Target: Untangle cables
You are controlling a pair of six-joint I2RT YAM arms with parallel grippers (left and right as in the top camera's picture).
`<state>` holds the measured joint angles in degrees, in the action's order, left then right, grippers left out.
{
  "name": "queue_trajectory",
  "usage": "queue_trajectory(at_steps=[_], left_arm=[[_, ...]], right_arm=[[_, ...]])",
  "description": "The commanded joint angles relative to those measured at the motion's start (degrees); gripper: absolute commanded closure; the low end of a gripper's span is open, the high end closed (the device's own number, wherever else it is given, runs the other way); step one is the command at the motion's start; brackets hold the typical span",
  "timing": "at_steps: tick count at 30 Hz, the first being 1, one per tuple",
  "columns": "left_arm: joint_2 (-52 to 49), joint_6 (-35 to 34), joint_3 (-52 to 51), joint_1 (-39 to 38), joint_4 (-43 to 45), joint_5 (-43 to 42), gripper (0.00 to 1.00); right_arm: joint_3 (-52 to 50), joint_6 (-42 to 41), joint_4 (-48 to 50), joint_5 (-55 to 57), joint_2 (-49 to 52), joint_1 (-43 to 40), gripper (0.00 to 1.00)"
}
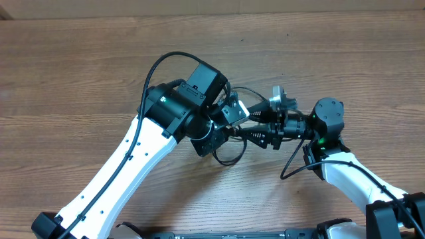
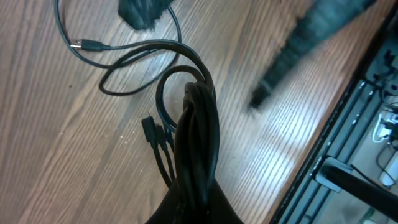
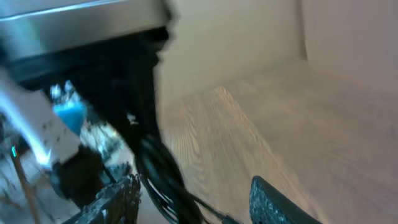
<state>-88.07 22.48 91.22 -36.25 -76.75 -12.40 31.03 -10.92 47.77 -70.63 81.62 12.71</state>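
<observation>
Black cables (image 2: 198,124) hung in a thick, knotted bundle from the left end effector (image 2: 193,211), which was clamped tight on them around the middle of the wooden tabletop (image 1: 80,66). Seen from the left wrist, the bundle rose from between the closed fingers and curled into a small loop at its top. Thinner strands ran loose from there and spread above the wood toward the far left. One of those strands ended in a metal-tipped plug (image 2: 84,43) hanging above the tabletop, well apart from the bundle. Two small black plugs (image 2: 149,127) stuck out just beside the bundle on its left.

The right end effector (image 3: 191,186) faced the left one from close range with its jaws spread. The dark cords ran up between its fingers (image 3: 121,199), nearer the left one. The right wrist view was blurred, and whether either finger touched a cord could not be told.

From overhead, both wrists crowded together over the bundle and hid most of it. Only a slack loop showed hanging above the tabletop below the left wrist, toward the near edge.
</observation>
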Motion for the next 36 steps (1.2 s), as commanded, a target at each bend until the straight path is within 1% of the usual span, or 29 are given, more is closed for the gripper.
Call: queue_trajectory(at_steps=[1, 4, 7, 9, 10, 11, 15, 23, 27, 34, 36], left_arm=[[1.2, -1.4, 0.0, 1.4, -0.2, -5.0, 0.96], [1.2, 0.4, 0.0, 3.1, -0.7, -10.2, 0.96], [1.2, 1.8, 0.0, 4.3, -1.0, -13.6, 0.96], [1.2, 1.8, 0.0, 4.9, -0.9, -14.4, 0.96], [1.2, 1.8, 0.0, 5.1, -0.7, -14.8, 0.96], [1.2, 1.8, 0.0, 5.2, -0.6, -15.0, 0.96], [1.2, 2.8, 0.0, 5.2, -0.3, -16.2, 0.96], [1.2, 2.8, 0.0, 5.2, -0.3, -15.8, 0.96], [1.2, 2.8, 0.0, 5.2, -0.1, -14.0, 0.96], [1.2, 2.8, 0.0, 5.2, -0.2, -13.8, 0.96], [1.2, 0.8, 0.0, 5.2, -0.1, -11.5, 0.96]], right_arm=[[0.9, 7.6, 1.0, -2.4, -0.1, 1.6, 0.46], [0.9, 11.7, 1.0, -2.4, -0.1, 2.5, 0.57], [0.9, 11.6, 1.0, -2.4, -0.1, 2.7, 0.66], [0.9, 11.6, 1.0, -2.4, -0.1, 2.7, 0.67], [0.9, 11.6, 1.0, -2.4, -0.1, 2.7, 0.69], [0.9, 11.6, 1.0, -2.4, -0.1, 2.7, 0.73], [0.9, 11.6, 0.9, -2.5, -0.1, 2.7, 0.96], [0.9, 11.4, 0.9, -2.6, -0.1, 2.7, 0.96], [0.9, 11.4, 0.8, -2.6, -0.1, 2.7, 0.96], [0.9, 11.1, -3.5, 1.1, -0.1, 1.9, 0.96], [0.9, 10.4, -3.6, 1.1, -0.1, 1.5, 0.96]])
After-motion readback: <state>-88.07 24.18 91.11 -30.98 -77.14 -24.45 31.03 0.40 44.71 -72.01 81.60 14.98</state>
